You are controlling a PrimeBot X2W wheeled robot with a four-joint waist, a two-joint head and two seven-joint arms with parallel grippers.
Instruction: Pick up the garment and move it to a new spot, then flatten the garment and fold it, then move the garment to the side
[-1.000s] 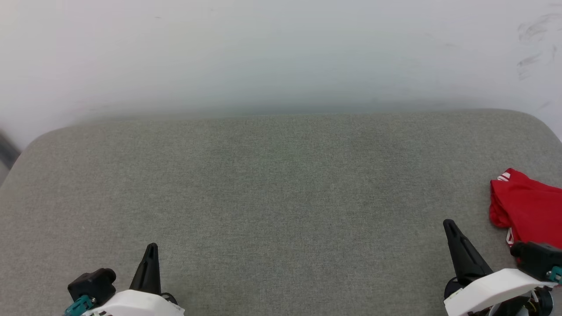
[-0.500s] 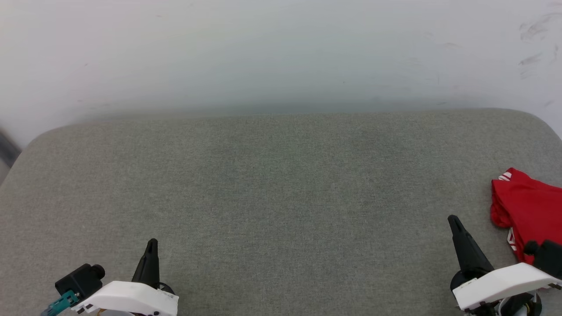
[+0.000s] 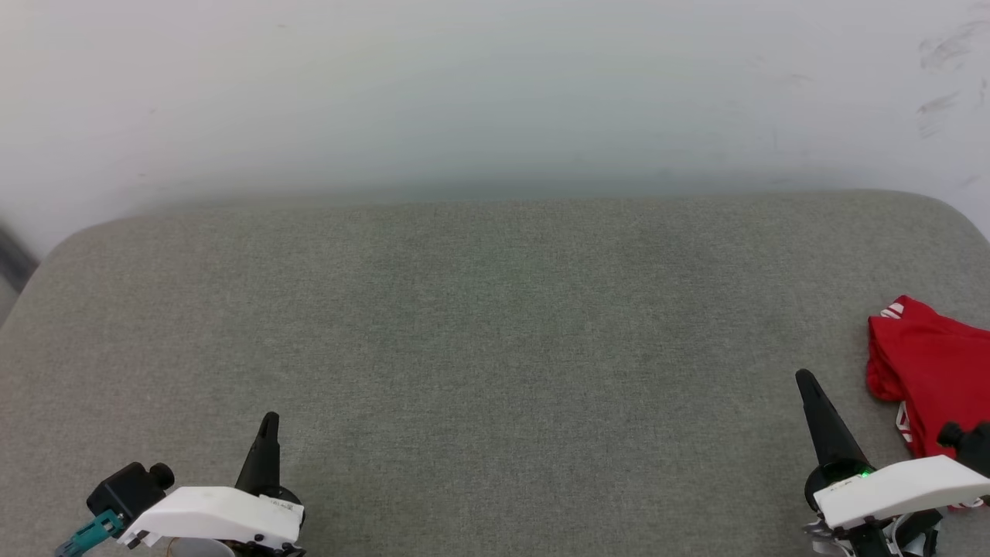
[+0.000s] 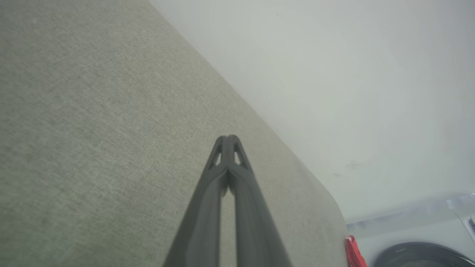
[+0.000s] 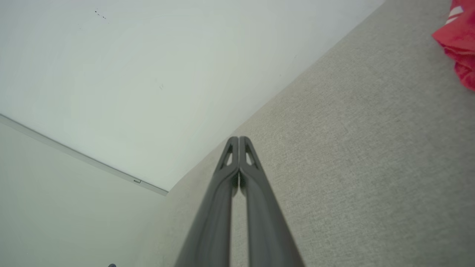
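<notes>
Both arms nearly still, garment parked at the side.
Garment (image 3: 932, 394) sits folded at the grey cushion's (image 3: 495, 325) right edge, just beside my right gripper (image 3: 804, 379); left gripper (image 3: 268, 420) well apart from it. Both finger pairs pressed together, empty. Over the last second both grippers turned but hardly shifted; reads to me as task finished.
</notes>
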